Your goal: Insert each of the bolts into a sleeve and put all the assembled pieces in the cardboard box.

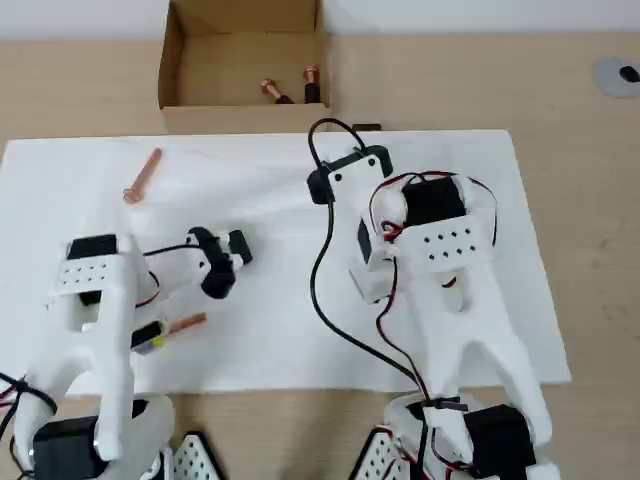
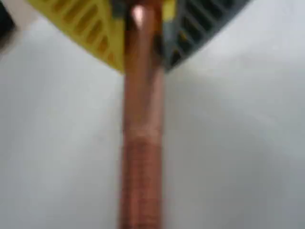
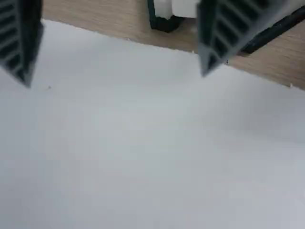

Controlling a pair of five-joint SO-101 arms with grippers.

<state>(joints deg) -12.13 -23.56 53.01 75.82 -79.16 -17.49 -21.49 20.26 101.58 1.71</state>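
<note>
Left wrist view: left tool (image 2: 143,33) clenched on a copper bolt (image 2: 142,143), probably stiff, light and slippery; grip the plain shank. Right tool (image 3: 114,76) released.

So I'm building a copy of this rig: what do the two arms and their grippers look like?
Both the left arm and right arm are white printed shells with black motors and hole-dotted plates. Red wires and a black cable trail along the right arm. The left gripper pairs a yellow ribbed finger with a dark grey one; the right gripper has two dark grey fingers.
</note>
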